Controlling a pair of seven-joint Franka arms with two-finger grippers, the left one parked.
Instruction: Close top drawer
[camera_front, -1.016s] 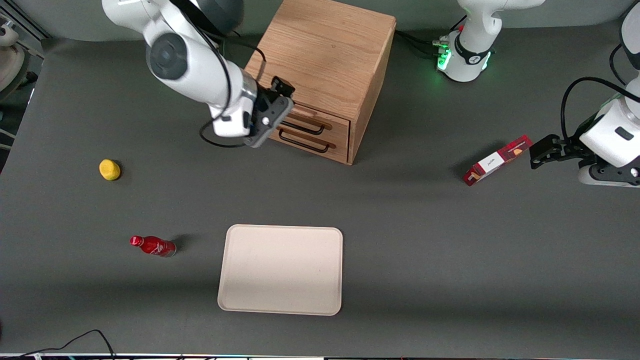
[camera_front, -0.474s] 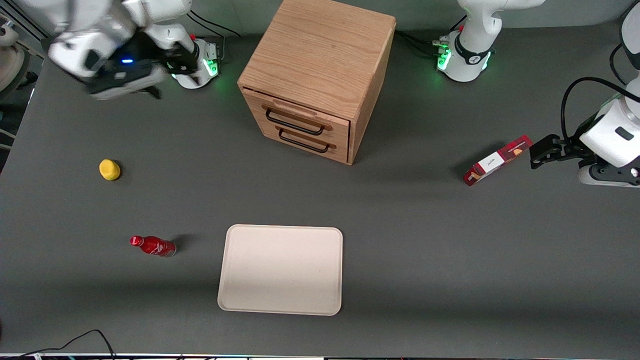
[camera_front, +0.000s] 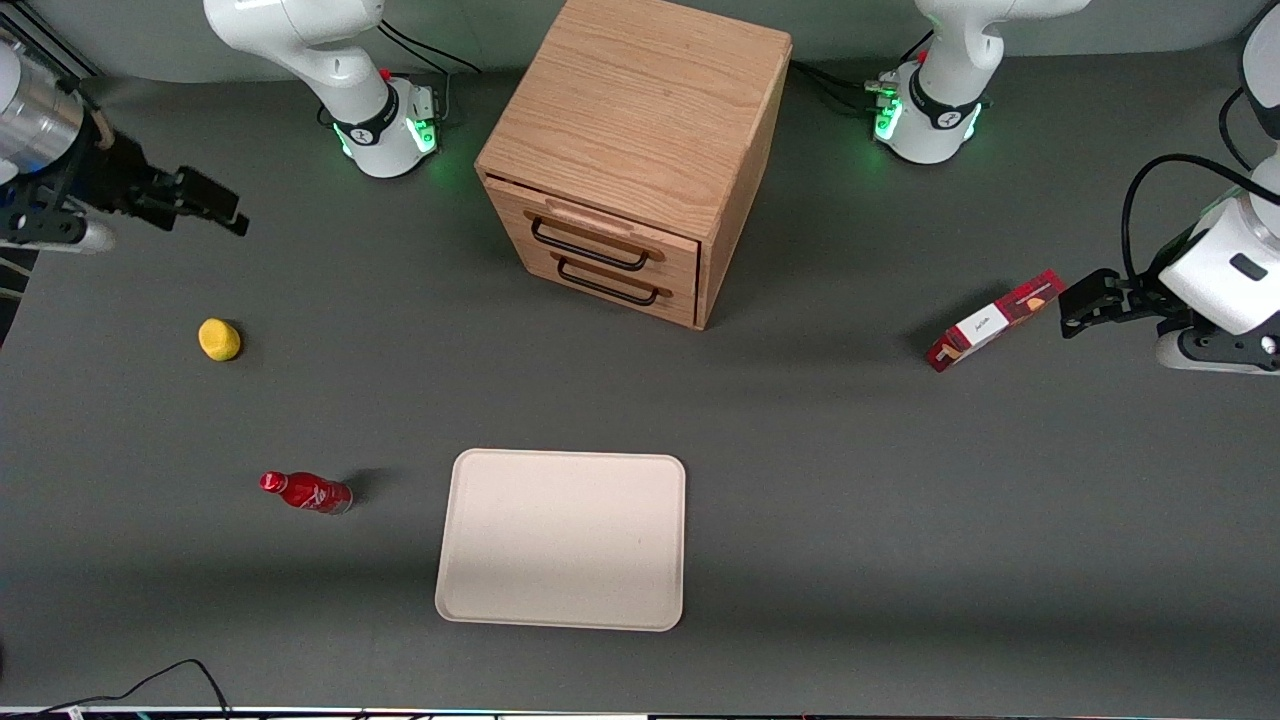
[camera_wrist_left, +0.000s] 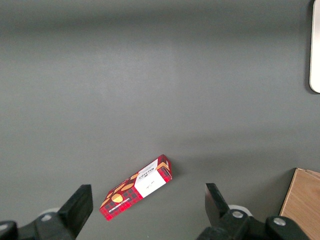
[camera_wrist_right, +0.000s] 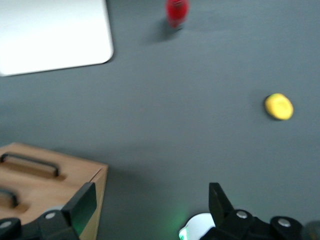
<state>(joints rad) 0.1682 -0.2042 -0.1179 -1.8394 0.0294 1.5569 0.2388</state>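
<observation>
Up at the working arm's end of the table hangs the gripper (camera_front: 215, 208), fingers (camera_wrist_right: 82, 206) spread wide and holding nothing — well apart from the cabinet (camera_front: 640, 120). Nearest the front camera lies the tray (camera_front: 562, 538), with the red bottle (camera_front: 306, 492) on its side toward the working arm's end. Farther back sits the lemon (camera_front: 219, 339), and the red box (camera_front: 992, 320) lies toward the parked arm's end. Farthest is the cabinet — its top drawer (camera_front: 590, 236) sticks out slightly past the lower drawer (camera_front: 610, 284) beneath it, a little open.
</observation>
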